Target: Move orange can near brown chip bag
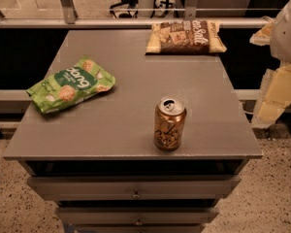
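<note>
The orange can point(169, 123) stands upright near the front edge of the grey cabinet top point(136, 81), right of centre, with its silver pull-tab top showing. The brown chip bag point(185, 37) lies flat at the far right corner of the top, dark brown in the middle with cream-yellow ends. My gripper point(277, 95) hangs off the right side of the cabinet, beyond its edge, well to the right of the can and nearer than the bag. It touches neither of them.
A green chip bag point(71, 84) with white lettering lies on the left side of the top. Drawers point(136, 186) are below the front edge. A railing and glass point(136, 18) run behind the cabinet. Speckled floor is at both sides.
</note>
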Motion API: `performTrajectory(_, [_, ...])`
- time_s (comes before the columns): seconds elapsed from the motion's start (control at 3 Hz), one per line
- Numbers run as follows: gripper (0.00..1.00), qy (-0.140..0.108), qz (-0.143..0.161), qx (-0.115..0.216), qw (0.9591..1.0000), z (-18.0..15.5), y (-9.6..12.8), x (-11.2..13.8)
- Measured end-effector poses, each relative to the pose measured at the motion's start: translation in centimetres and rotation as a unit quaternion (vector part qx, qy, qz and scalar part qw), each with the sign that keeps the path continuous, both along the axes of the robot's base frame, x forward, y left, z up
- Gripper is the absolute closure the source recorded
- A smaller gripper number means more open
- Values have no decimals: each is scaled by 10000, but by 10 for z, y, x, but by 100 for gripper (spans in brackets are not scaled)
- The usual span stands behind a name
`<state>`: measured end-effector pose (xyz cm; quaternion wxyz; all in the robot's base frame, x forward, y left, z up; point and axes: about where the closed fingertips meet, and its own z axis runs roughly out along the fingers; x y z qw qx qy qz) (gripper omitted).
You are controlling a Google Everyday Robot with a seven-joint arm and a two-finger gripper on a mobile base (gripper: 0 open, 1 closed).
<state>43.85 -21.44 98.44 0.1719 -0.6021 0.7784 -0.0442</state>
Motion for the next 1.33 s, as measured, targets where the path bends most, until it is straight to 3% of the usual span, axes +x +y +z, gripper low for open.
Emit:
performTrajectory(0.33, [0,0,0,14,10000,0,0,0])
performTrajectory(0.67, [0,48,1,599,9982,-22,11,2])
performTrajectory(1.0, [0,143,121,1498,9885,-53,33,0])
performTrajectory(1.33, [0,243,358,2401,9698,-74,69,-4])
